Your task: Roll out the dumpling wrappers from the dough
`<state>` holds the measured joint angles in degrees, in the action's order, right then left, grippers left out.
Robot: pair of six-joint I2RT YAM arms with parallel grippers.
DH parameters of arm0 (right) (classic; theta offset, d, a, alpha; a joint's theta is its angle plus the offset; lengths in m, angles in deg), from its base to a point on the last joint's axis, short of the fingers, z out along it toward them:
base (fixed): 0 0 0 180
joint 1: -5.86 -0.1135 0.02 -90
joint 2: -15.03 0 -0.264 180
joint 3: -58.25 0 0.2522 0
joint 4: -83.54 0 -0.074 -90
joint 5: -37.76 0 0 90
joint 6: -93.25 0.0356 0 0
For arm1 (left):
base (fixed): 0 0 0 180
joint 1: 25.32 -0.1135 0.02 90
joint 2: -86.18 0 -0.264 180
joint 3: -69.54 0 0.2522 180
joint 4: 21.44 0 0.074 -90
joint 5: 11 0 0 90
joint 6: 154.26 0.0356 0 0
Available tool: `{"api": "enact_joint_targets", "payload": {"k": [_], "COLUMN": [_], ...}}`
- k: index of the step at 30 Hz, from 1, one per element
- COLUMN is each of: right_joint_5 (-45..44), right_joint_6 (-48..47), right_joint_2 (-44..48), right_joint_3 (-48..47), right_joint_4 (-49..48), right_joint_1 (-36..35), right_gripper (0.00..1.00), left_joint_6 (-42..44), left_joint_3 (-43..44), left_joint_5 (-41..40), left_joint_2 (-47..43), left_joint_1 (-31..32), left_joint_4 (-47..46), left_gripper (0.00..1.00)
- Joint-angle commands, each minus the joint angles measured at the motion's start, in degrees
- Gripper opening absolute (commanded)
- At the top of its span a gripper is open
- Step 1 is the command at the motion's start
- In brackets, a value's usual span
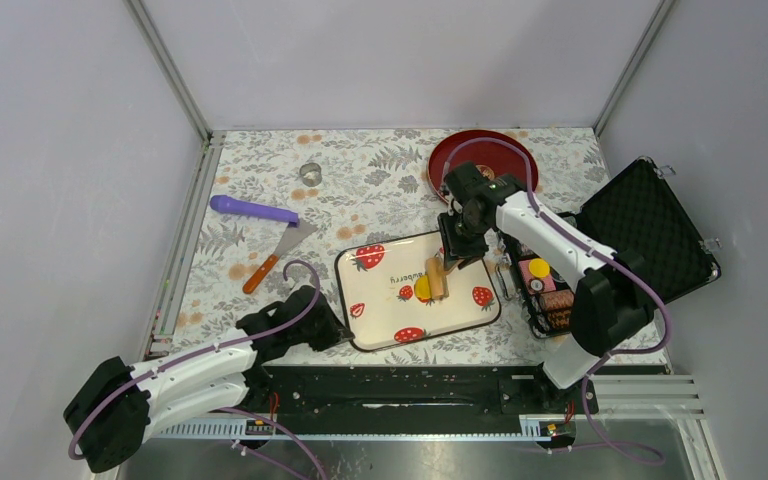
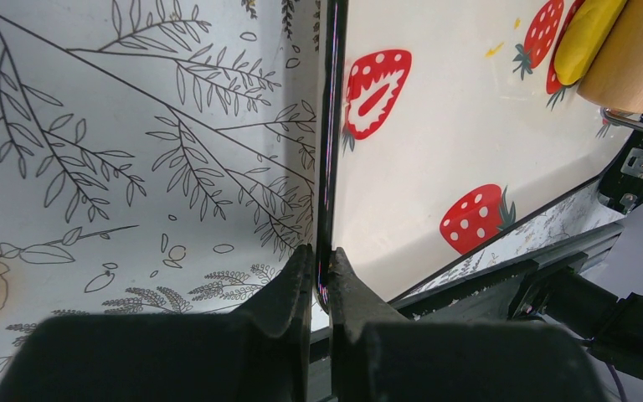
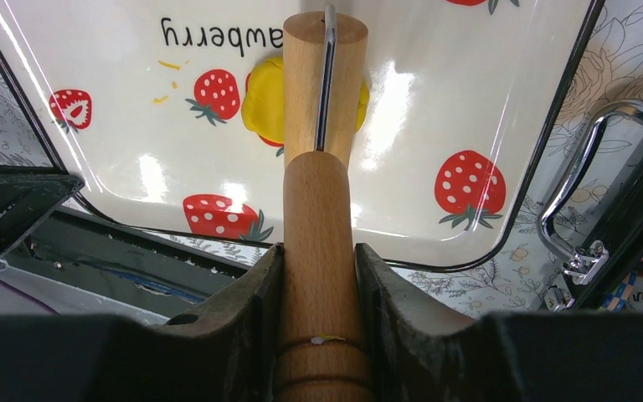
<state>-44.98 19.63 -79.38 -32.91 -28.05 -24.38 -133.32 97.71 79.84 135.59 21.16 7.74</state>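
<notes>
The yellow dough lies as a small flattened patch near the middle of the strawberry-print tray. It also shows in the right wrist view and in the left wrist view. A wooden roller lies across the dough. My right gripper is shut on the roller's wooden handle; the roller barrel presses on the dough. My left gripper is shut on the tray's dark left rim. No separate round wrappers show.
A purple-handled tool, a spatula and a small metal ring cutter lie left of the tray. A red plate is behind it. An open black case with small items stands at the right.
</notes>
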Motion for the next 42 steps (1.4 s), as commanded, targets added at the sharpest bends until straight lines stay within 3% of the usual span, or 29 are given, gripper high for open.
{"api": "enact_joint_targets", "payload": {"k": [1,42], "right_joint_5": [-18.43,-16.3], "right_joint_6": [-2.94,-1.91], "right_joint_2": [-4.94,-0.05], "right_joint_3": [6.18,9.0], "right_joint_4": [6.0,6.78], "right_joint_1": [2.85,8.33], "right_gripper": [0.0,0.0], "left_joint_6": [-0.64,-0.53], "left_joint_3": [-1.06,-0.88], "left_joint_5": [-3.91,-3.83], "left_joint_2": [-0.63,-0.28], "left_joint_1": [-0.2,-0.17], "left_joint_4": [4.7,4.67], "left_gripper": [0.0,0.0]}}
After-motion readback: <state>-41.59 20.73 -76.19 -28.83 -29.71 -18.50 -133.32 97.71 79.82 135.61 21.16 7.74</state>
